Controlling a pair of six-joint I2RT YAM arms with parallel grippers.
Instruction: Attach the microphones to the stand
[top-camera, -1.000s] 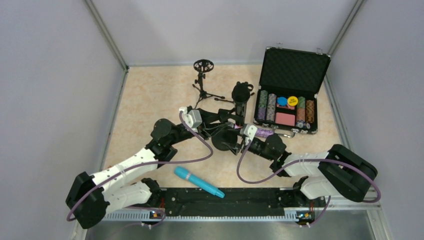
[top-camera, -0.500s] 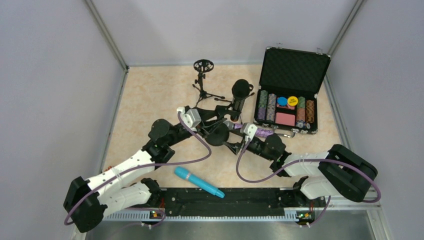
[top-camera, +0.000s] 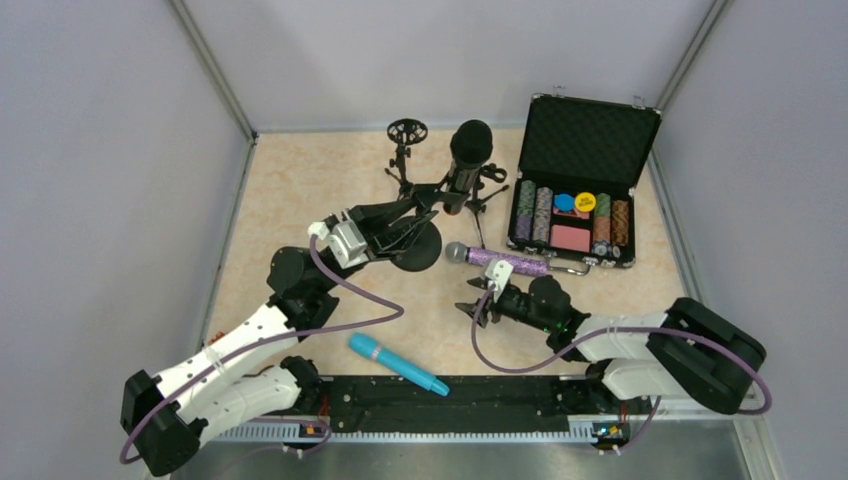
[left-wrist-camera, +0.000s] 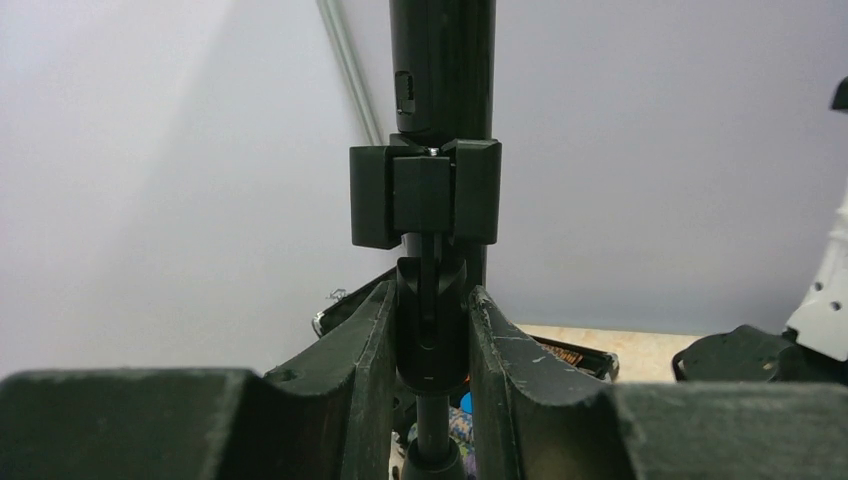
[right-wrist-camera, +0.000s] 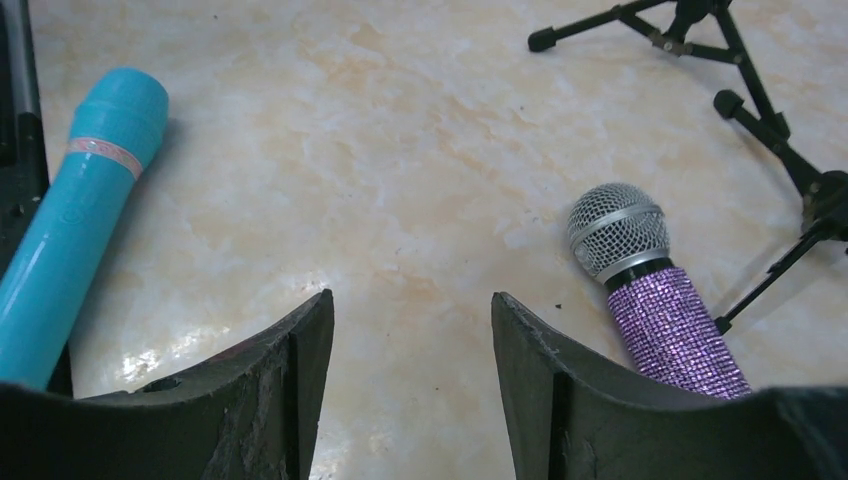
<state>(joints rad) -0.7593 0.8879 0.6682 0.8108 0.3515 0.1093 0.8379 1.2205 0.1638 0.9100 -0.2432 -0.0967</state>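
**A:** Which way does the purple mic (top-camera: 505, 262) lie from the right pincer (top-camera: 472, 303)?

**B:** From above, just beyond it at about 1 o'clock. It lies flat on the desk (top-camera: 300, 200), its long axis running 9 to 3 with the silver grille at the 9 end. The pincer points toward 9 or 10, nearly along the mic. I'd judge it has to swing toward 12 and turn across the body before it can close.

**A:** And its jaws?

**B:** Roughly half apart, with only bare desk between them.

**A:** The left pincer (left-wrist-camera: 430, 300)?

**B:** Clamped tight on the swivel joint of the stand (left-wrist-camera: 432, 335), right under the clip (left-wrist-camera: 425, 195) that grips the upright black mic (left-wrist-camera: 440, 60). That arm is occupied and farther off, so the right arm is the nearer one.

**A:** The cyan mic (top-camera: 398, 363)?

**B:** It lies between 7 and 8 o'clock from the right pincer, at the desk's near edge. Its axis runs 10 to 4, well apart from both pincers.

**A:** What does one view add?

**B:** The right wrist view shows the purple grille off the right finger at 2 o'clock, clear of it. From above the wrist overlaps the mic, so that gap can't be read. The left wrist view shows the grip on the joint, which from above is only a dark tangle.
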